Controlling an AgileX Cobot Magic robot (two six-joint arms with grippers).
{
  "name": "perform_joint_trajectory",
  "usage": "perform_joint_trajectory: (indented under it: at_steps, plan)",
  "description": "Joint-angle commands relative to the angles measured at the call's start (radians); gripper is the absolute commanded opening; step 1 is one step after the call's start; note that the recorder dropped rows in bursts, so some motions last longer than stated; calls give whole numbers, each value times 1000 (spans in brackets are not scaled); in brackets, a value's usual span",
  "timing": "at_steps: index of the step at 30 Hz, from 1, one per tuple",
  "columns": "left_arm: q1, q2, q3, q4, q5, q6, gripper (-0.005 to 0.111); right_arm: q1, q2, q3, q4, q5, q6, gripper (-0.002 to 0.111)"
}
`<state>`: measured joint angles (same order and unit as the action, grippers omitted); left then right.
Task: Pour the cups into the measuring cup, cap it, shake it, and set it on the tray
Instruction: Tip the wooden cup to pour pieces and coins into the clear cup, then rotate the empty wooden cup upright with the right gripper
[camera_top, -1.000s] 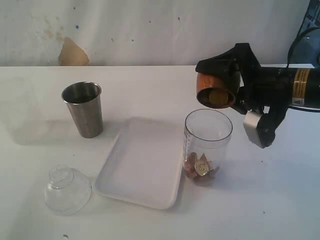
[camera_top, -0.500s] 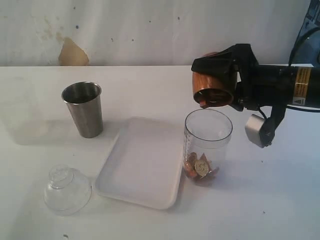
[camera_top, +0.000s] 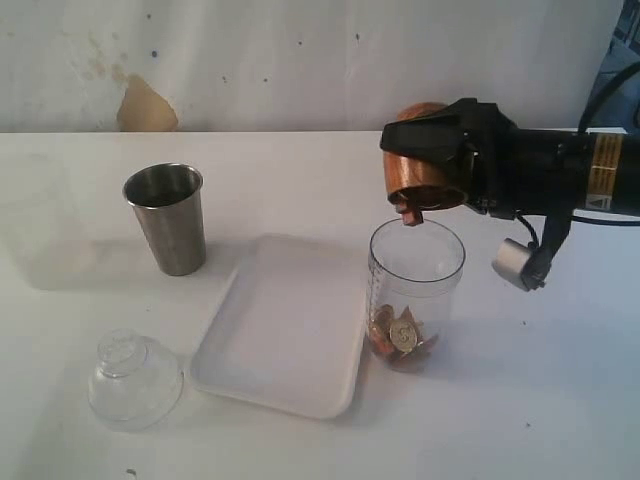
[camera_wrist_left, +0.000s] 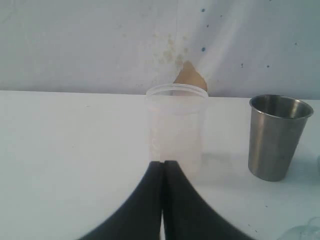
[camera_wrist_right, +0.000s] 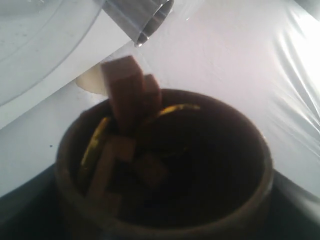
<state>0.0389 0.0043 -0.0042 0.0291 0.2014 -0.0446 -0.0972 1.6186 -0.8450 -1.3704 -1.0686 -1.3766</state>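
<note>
Exterior view: right gripper (camera_top: 443, 160) clamping wooden cup (camera_top: 413, 180), tipped further; brown piece (camera_top: 409, 217) spilling over measuring cup (camera_top: 416, 285).

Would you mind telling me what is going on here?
The right gripper holds the rounded dark-brown wooden cup tipped over the tall clear plastic measuring cup, with a brown piece at its mouth. Coins and pieces already lie inside it. The tapered steel tumbler stands upright near the flat white tray, the clear domed lid lies on the table, and the left gripper is shut and empty.
</note>
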Motion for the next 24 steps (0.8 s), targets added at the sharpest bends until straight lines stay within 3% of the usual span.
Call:
perform_joint_trajectory:
  at_steps: [1,13,19,24]
  plan:
    - [-1,-4,4,-10,-13,-3,0,-3,-4,-2,9,-33,-11,0]
    - [-1,-4,4,-10,-13,-3,0,-3,-4,-2,9,13,25,0]
    - [-1,-4,4,-10,-13,-3,0,-3,-4,-2,43,6,628,0]
    - [-1,-4,4,-10,-13,-3,0,-3,-4,-2,198,-32,950,0]
